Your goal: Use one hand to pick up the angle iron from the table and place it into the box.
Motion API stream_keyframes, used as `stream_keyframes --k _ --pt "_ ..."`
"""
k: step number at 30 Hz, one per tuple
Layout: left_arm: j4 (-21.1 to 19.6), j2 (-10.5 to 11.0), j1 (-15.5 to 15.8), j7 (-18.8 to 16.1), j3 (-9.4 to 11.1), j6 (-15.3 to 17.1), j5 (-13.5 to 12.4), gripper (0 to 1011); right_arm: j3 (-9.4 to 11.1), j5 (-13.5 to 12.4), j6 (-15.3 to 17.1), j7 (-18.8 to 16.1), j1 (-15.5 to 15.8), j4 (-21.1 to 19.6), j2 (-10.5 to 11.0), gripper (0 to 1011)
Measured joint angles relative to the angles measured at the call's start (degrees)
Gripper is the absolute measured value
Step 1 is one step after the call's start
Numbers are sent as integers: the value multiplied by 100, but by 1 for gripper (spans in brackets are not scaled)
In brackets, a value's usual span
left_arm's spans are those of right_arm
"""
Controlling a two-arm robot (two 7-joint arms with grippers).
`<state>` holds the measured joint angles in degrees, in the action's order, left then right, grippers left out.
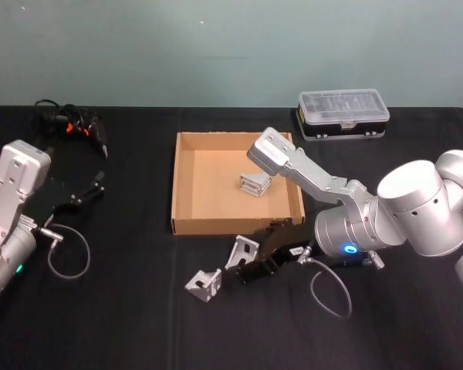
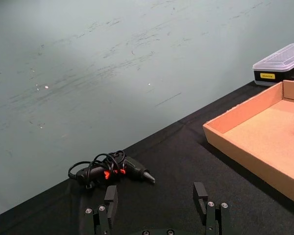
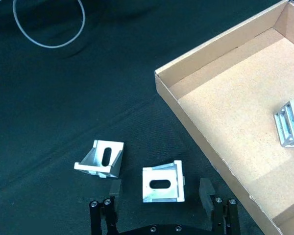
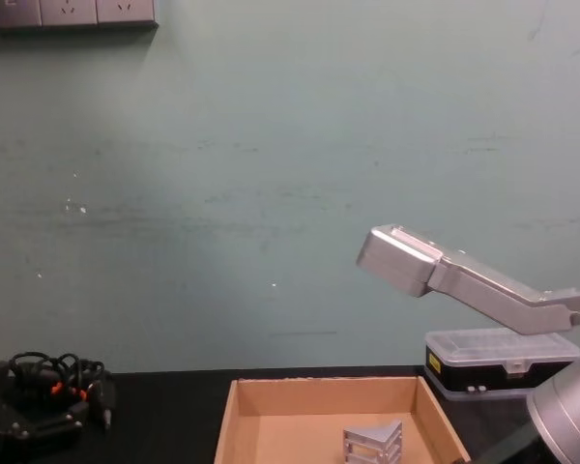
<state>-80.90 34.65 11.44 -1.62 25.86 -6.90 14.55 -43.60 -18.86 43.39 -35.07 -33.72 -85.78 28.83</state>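
**Right hand open over an angle iron on the surface, just short of the box.**
Nearest the robot, a second angle iron lies free on the surface. Just beyond it, the right hand's fingers are spread wide, one on either side of the angle iron, gripping nothing. The box behind holds a third angle iron. The left hand, also open and empty, is parked at far left.
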Motion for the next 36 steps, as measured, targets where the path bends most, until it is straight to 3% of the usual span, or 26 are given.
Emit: stream_keyframes --k 9,15,21,25,28,32,36 --pt "0 0 0 0 0 0 0 1011 4 1 0 -3 7 -21 13 995" --pt "0 0 0 0 0 0 0 1011 8 1 0 -6 11 -29 18 885" --pt "0 0 0 0 0 0 0 1011 11 1 0 -6 13 -33 21 679" --pt "0 0 -1 0 0 0 0 1011 11 1 0 -6 15 -35 22 595" --pt "0 0 0 0 0 0 0 1011 11 1 0 -7 15 -38 23 451" --pt "0 0 0 0 0 0 0 1011 11 1 0 -6 15 -41 26 361" --pt "0 0 0 0 0 0 0 1011 11 1 0 -6 16 -41 27 190"
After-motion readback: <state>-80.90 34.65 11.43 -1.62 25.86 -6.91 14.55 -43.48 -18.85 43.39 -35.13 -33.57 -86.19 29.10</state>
